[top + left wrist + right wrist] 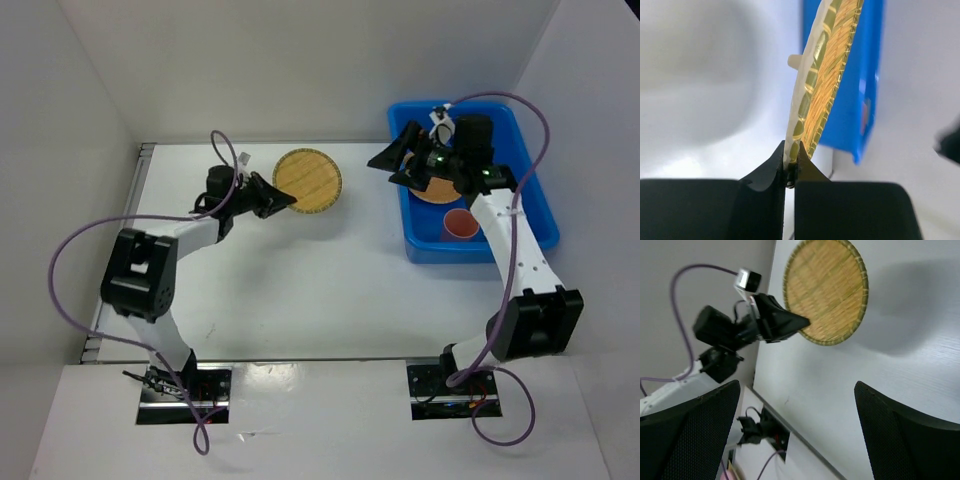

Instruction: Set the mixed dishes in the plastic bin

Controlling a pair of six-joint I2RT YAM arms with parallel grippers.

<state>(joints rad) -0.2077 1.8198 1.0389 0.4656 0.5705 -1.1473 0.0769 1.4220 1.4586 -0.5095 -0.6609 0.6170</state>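
Observation:
A round woven bamboo plate (307, 181) is at the back of the table, left of the middle. My left gripper (287, 200) is shut on its near-left rim. In the left wrist view the plate (825, 75) shows edge-on, pinched between the fingertips of the left gripper (791, 161). The right wrist view shows the plate (827, 290) casting a shadow on the table. The blue plastic bin (540, 205) stands at the back right. It holds a light brown plate (437, 192) and a reddish-pink cup (459, 224). My right gripper (397, 168) hangs open over the bin's left wall, holding nothing.
White walls close in the table at the back and on both sides. The bin (860, 100) appears behind the plate in the left wrist view. The right arm reaches over the bin's near wall. Purple cables loop from both arms.

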